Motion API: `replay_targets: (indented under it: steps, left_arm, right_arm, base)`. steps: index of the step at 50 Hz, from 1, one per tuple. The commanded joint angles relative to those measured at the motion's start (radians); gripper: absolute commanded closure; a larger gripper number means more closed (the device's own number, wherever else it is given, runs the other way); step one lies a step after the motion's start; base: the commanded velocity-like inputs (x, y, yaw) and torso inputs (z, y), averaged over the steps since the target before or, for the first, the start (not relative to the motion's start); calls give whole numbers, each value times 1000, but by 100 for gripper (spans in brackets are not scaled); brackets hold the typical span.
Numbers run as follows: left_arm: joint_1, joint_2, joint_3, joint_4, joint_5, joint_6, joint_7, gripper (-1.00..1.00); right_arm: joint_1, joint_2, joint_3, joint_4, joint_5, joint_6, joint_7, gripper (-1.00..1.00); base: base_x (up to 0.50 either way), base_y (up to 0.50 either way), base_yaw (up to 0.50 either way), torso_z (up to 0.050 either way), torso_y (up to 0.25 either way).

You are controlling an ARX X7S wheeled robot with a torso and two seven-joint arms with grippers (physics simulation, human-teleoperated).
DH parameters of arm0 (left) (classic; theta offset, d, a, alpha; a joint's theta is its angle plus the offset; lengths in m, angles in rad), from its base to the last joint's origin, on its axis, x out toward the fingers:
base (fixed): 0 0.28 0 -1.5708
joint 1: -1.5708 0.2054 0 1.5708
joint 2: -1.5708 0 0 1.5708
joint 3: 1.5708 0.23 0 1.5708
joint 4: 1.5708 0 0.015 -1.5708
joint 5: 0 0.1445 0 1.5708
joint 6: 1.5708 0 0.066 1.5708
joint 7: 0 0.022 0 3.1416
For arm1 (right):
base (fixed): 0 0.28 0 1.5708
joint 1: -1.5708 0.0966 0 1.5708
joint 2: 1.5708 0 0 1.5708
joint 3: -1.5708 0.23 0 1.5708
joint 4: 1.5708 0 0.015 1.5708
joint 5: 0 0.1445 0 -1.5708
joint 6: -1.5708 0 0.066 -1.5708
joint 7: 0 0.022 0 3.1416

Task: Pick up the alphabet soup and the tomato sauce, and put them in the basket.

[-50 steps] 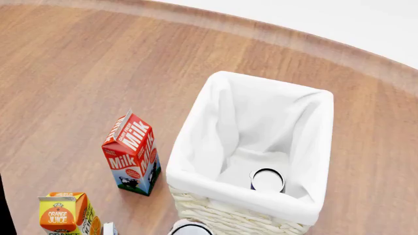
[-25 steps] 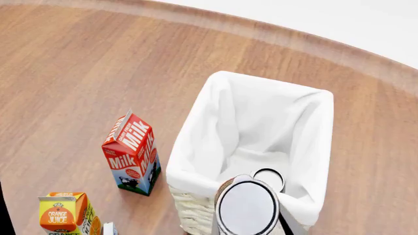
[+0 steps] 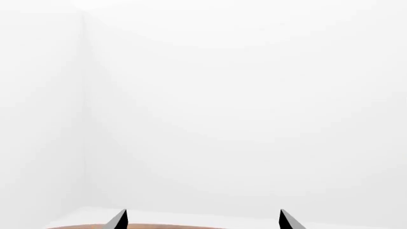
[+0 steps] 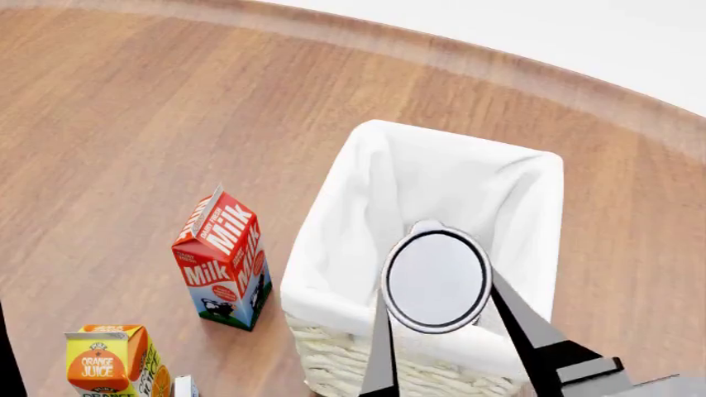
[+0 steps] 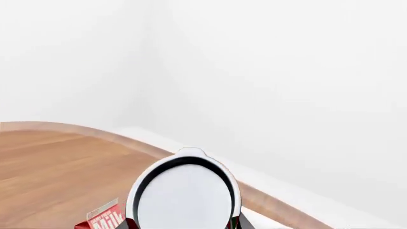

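My right gripper (image 4: 439, 310) is shut on the tomato sauce (image 4: 436, 277), a can with a silvery top. It holds the can upright over the near part of the basket (image 4: 464, 136), a cream wicker basket with a white liner. In the right wrist view the can top (image 5: 184, 195) fills the space between the jaws, with a dark red label edge showing. The alphabet soup is hidden behind the held can. My left gripper (image 3: 203, 222) is open and empty, facing a white wall, and is almost out of the head view.
A red milk carton (image 4: 224, 260) stands left of the basket; it also shows in the right wrist view (image 5: 102, 220). An orange juice carton (image 4: 111, 362) stands at the near left. The round wooden table's far edge (image 4: 497, 70) curves behind the basket.
My right gripper came up from the bottom edge with the can and moved forward over the basket, covering the can that lay inside it. The left arm has not visibly moved.
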State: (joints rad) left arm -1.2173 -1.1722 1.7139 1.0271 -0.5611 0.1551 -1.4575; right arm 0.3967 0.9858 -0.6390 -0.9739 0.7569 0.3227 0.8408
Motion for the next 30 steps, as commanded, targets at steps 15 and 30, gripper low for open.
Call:
replay_targets:
  steps: [15, 30]
  left_arm:
    - [2, -6, 2, -3, 2, 9, 1, -100]
    - [6, -14, -1, -13, -1, 18, 4, -100]
  right_arm:
    - [245, 7, 83, 148, 234, 120, -88, 100]
    - [357, -6, 86, 280, 295, 187, -167, 100]
  base:
    - [0, 0, 0, 0, 1]
    - [0, 0, 0, 0, 0]
